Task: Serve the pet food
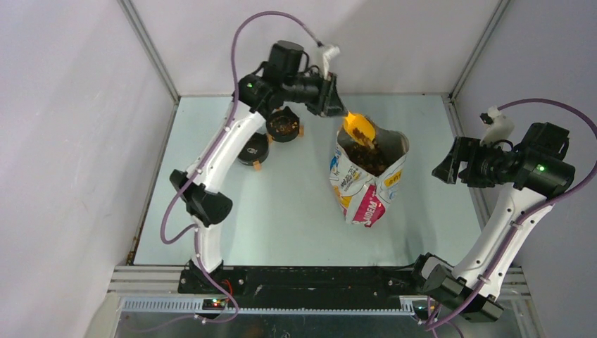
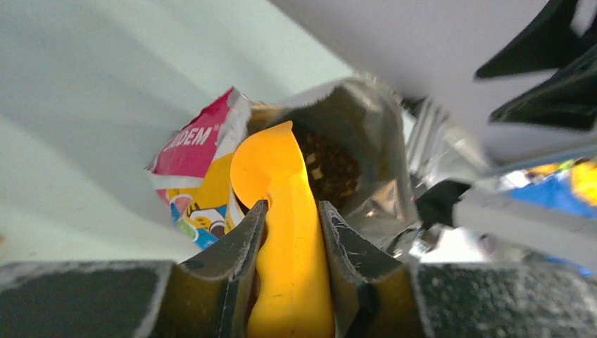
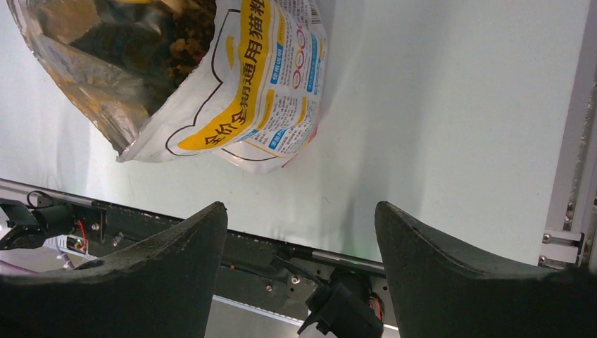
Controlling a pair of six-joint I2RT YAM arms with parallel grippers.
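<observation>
Pet food (image 1: 369,156), pebbly, in crinkled foil-lined bag (image 1: 362,201) by smooth orange scoop (image 1: 359,128)

Bag and two bowls on a pale table, scoop held above

A printed bag (image 1: 369,179) of white, yellow and pink stands near the middle of the pale green table (image 1: 281,218), its silver-lined mouth open upward. An orange plastic scoop (image 1: 357,128) is held at the rear lip of that mouth, its bowl end tipped into the opening. Well to the left, near the back edge, two round black bowls with small orange tabs sit just beside each other, one (image 1: 284,139) farther back, the other (image 1: 252,150) nearer. Plain grey walls (image 1: 70,141) enclose the table.
</observation>
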